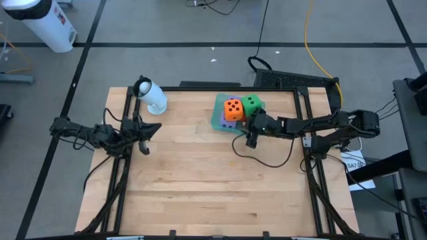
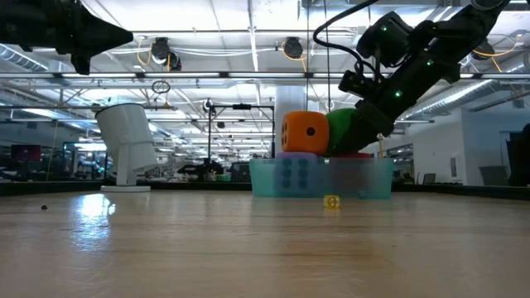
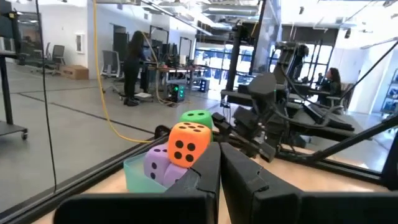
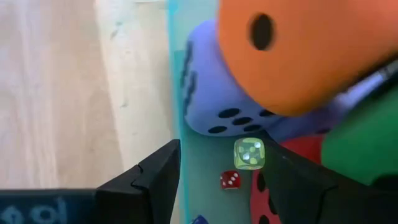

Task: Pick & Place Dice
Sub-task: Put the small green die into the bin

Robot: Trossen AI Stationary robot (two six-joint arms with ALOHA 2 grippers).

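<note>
The soft-looking orange foam cube with dark pips [image 1: 233, 109] sits piled with the green one [image 1: 251, 103] in the translucent teal tray [image 2: 286, 184] at the table's far edge, probably light and squashy, best pinched across opposite faces, while the right gripper [image 1: 251, 139] hangs over the tray, fingers parted and empty, and the left gripper [image 1: 144, 145] waits closed, well apart.

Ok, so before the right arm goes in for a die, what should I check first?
1. Right gripper open: ok, fingers spread.
2. Right gripper at the tray: ok, over the dice inside.
3. Left gripper out of the way: ok, waiting at the table's left side.
4. Orange die reachable: ok, on top of a purple die, beside the green die.
5. Pile steady: cannot tell.
6. Small yellow die inside or outside the tray: cannot tell.
</note>
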